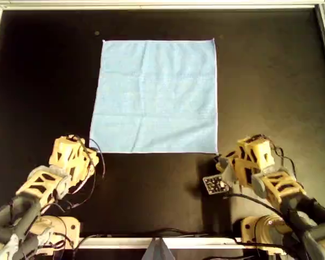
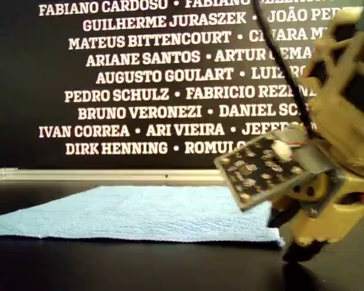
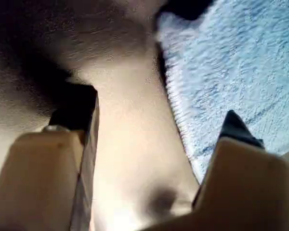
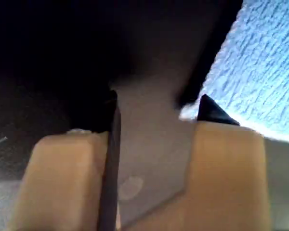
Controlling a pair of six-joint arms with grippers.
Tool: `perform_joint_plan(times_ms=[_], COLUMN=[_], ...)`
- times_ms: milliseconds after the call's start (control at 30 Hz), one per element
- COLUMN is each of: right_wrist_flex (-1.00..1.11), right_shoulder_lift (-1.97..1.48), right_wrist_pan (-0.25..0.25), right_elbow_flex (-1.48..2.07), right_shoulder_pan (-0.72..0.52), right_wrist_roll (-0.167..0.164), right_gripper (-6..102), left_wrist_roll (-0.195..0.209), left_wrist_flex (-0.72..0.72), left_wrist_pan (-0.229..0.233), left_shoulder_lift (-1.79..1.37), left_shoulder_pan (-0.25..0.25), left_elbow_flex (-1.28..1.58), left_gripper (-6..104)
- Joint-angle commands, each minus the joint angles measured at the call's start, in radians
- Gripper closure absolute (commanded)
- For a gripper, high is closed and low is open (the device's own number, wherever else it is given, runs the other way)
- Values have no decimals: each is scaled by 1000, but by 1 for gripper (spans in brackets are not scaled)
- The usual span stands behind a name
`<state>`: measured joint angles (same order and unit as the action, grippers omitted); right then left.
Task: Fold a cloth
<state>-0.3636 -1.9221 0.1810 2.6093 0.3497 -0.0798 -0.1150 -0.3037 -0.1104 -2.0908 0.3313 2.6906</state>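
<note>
Overhead view straight down on whole table (image 1: 43,81), exterior view low at table height, near one arm (image 2: 333,157), both wrist views close above cloth (image 1: 157,95) edges, cloth shared by all.

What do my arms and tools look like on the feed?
The arm at the overhead view's left and the arm at its right have tan latticed shells, grey lower links and thin black cables. The latter carries a dark board dotted with pale spots. My first tool and my second tool have blocky tan fingers with black tips.
</note>
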Motion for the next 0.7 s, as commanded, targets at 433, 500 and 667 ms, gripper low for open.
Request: perform_joint_plan(times_ms=[433,500,667], right_wrist_flex=[3,3,3], right_shoulder_lift=[295,301,344], right_wrist_pan=[0,-2,6], right_elbow_flex=[-357,-373,-410], right_shoulder_pan=[5,-3,-6], right_wrist_roll=[103,103,103], right_gripper=[31,31,31], left_wrist_roll=[5,5,5], left_wrist_flex=[64,64,61], left_wrist_pan=[5,5,5], left_shoulder_lift=[322,333,316], left_shoulder_pan=[11,11,11], left_elbow_flex=[-264,-270,-268], left_gripper=[8,8,8])
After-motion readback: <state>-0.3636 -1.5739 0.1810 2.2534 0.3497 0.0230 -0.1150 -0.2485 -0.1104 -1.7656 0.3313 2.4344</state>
